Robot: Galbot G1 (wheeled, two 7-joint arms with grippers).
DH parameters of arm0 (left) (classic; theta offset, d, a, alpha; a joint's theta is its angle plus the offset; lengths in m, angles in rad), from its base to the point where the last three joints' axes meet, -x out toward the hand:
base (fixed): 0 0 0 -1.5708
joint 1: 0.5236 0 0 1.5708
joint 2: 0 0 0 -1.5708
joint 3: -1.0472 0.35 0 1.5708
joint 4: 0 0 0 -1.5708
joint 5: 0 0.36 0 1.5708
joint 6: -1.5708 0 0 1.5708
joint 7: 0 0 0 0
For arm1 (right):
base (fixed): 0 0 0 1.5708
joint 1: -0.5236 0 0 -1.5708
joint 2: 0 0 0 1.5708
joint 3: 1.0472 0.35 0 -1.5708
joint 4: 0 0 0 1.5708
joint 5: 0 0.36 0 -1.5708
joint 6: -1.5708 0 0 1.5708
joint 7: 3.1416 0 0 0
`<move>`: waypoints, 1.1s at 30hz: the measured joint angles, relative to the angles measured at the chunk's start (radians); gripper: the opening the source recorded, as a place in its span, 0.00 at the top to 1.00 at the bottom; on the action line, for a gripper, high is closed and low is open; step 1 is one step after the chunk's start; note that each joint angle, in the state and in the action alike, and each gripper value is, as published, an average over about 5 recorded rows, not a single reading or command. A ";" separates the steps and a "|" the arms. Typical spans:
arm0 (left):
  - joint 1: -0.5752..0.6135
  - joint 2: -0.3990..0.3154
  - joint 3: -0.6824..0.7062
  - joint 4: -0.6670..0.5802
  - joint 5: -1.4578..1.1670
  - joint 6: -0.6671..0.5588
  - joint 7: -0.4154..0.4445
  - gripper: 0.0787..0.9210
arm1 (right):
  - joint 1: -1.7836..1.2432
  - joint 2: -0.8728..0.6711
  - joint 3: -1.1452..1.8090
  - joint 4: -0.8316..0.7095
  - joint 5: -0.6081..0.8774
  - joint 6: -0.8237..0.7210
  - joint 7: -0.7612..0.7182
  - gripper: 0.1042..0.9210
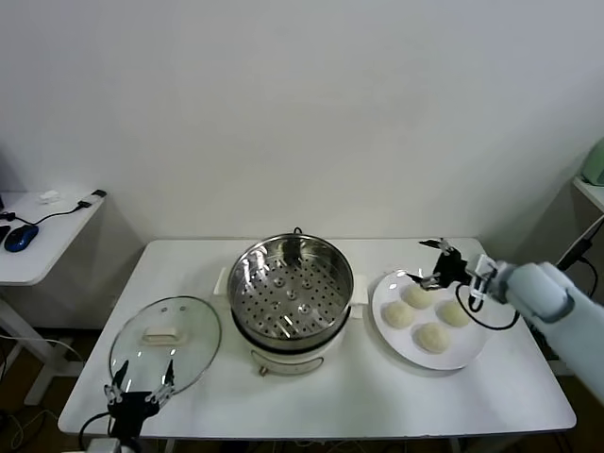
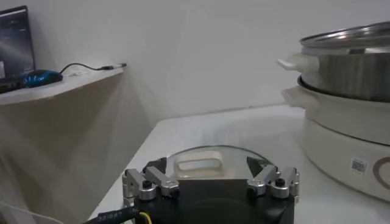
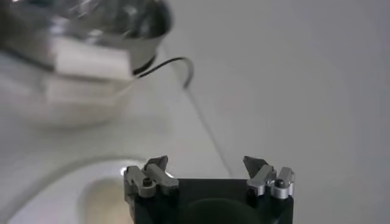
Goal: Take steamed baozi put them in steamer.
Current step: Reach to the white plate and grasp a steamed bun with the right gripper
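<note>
Several pale round steamed baozi (image 1: 416,294) lie on a white plate (image 1: 472,354) at the table's right. My right gripper (image 1: 436,264) hovers open over the plate's far edge, just behind the baozi, with nothing between its fingers. In the right wrist view the gripper (image 3: 206,163) is open, and one baozi (image 3: 100,196) shows below it on the plate (image 3: 42,192). The shiny steamer (image 1: 291,293) stands in the middle, its perforated tray bare; it also shows in both wrist views (image 3: 79,49) (image 2: 347,73). My left gripper (image 1: 142,382) waits open at the front left.
A round glass lid (image 1: 165,342) with a white handle lies flat left of the steamer, right before the left gripper (image 2: 206,164). A side table (image 1: 42,255) with a blue mouse stands far left. A black cable (image 1: 297,231) runs behind the steamer.
</note>
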 measured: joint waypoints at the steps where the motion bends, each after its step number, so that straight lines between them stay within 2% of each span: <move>1: 0.000 -0.001 0.000 0.002 0.001 -0.001 0.000 0.12 | 0.062 0.004 -0.066 -0.029 -0.002 0.012 -0.034 0.12; 7: -0.002 -0.004 0.004 0.010 0.007 -0.004 0.000 0.12 | 0.332 0.075 -0.405 -0.190 0.009 0.051 -0.169 0.12; 13: 0.001 -0.013 0.004 0.010 0.014 -0.006 0.000 0.12 | 0.429 0.174 -0.575 -0.332 0.025 0.053 -0.228 0.12; 23: 0.015 -0.030 0.012 0.015 0.033 -0.017 -0.004 0.12 | 0.422 0.306 -0.627 -0.516 0.031 0.039 -0.240 0.12; 33: 0.029 -0.045 0.027 0.010 0.054 -0.025 -0.007 0.12 | 0.386 0.391 -0.608 -0.636 0.028 0.007 -0.222 0.12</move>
